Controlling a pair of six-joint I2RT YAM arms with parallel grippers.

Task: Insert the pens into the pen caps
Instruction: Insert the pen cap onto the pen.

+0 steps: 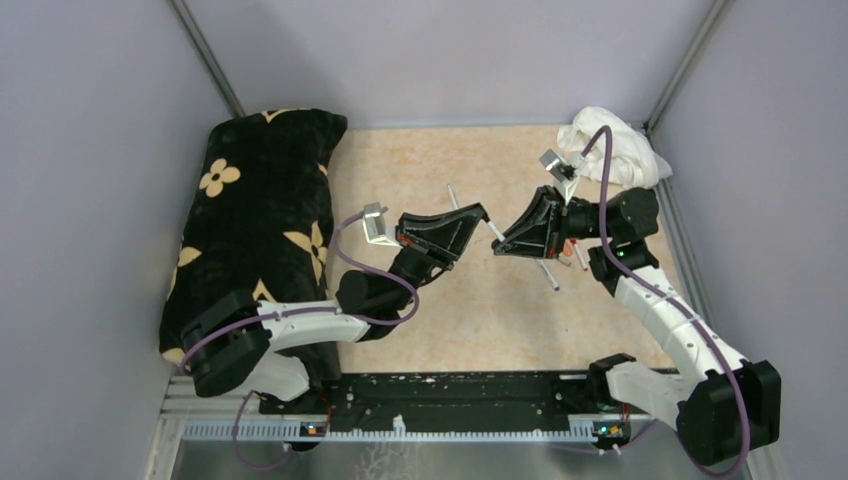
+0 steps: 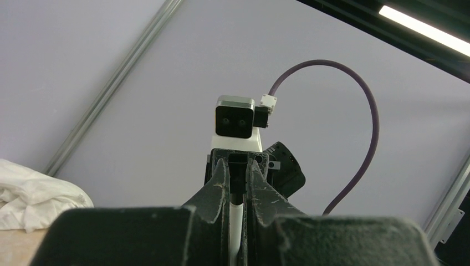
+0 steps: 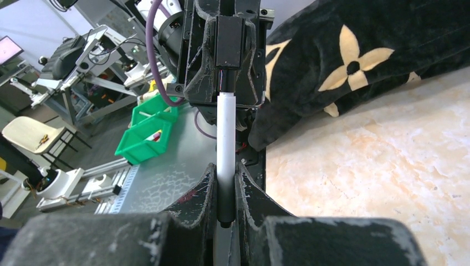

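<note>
Above the middle of the table point(image 1: 480, 330), a white pen point(image 3: 224, 133) is held by its barrel in the narrowly closed right gripper and by its black cap point(image 3: 224, 205) in the narrowly closed left gripper, while another pen point(image 1: 549, 274) is seen lying nearer the right edge.

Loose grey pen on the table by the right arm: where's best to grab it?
Probably mid-barrel on the loose pen, coming straight down from above and closing across its width. It lies flat, thin and straight, with bare table close on either side.
</note>
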